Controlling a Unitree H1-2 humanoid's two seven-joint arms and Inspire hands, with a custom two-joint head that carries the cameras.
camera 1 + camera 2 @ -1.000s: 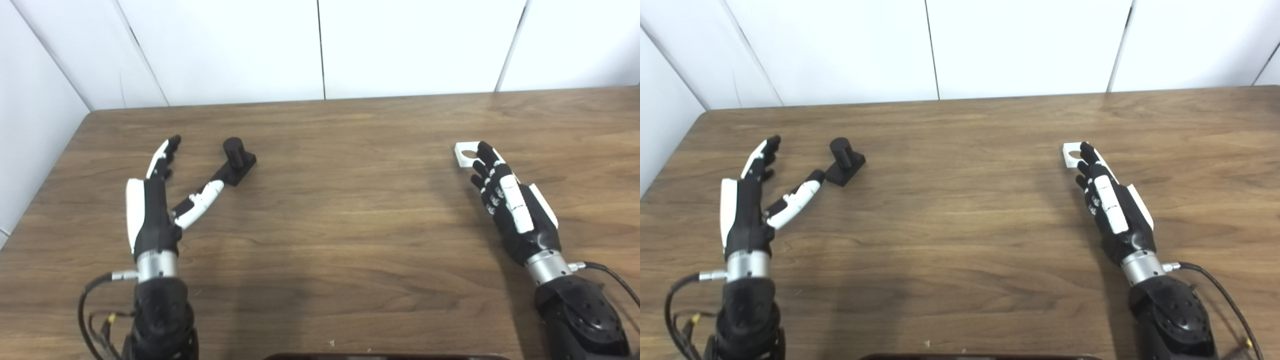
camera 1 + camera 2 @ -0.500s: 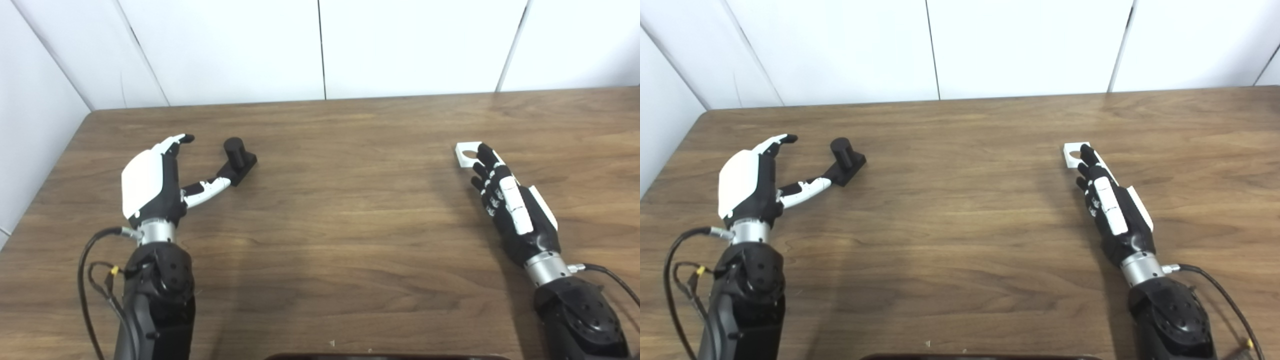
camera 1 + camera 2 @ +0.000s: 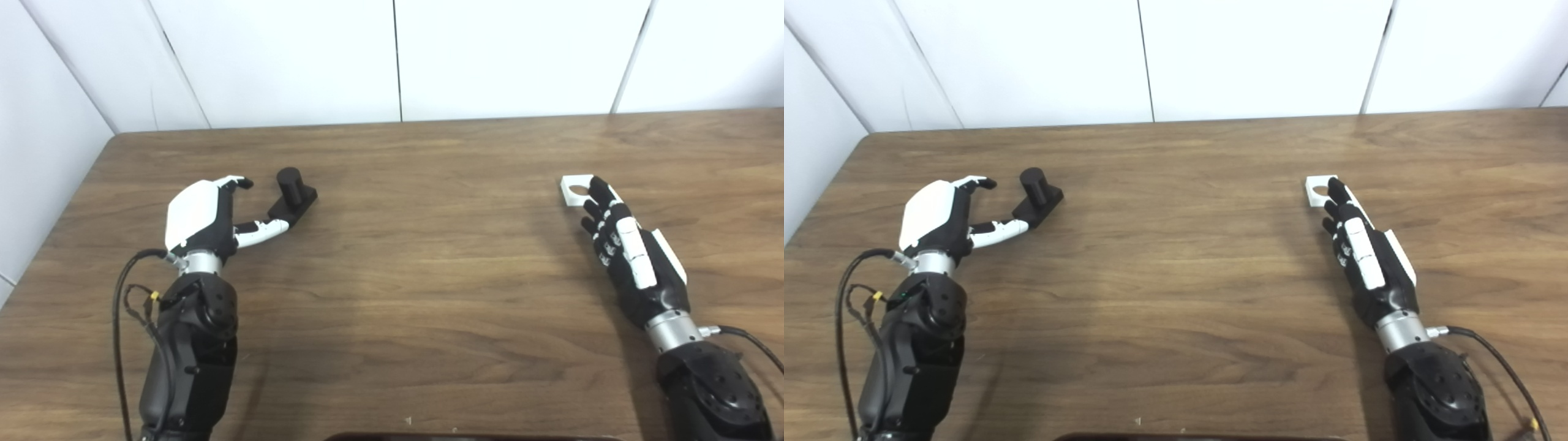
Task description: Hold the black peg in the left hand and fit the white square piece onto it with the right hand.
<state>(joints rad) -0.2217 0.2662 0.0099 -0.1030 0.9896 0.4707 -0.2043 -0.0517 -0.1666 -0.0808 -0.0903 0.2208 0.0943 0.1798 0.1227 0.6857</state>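
Across the wooden table [image 3: 404, 257] nothing is gripped yet: the left hand [image 3: 205, 217] spreads open beside the black peg [image 3: 293, 191], the right hand [image 3: 631, 257] hovers, fingers extended, by the white square piece [image 3: 574, 188].

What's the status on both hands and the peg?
Left hand open beside black peg. Right hand open, fingers over white square piece. Nothing between.
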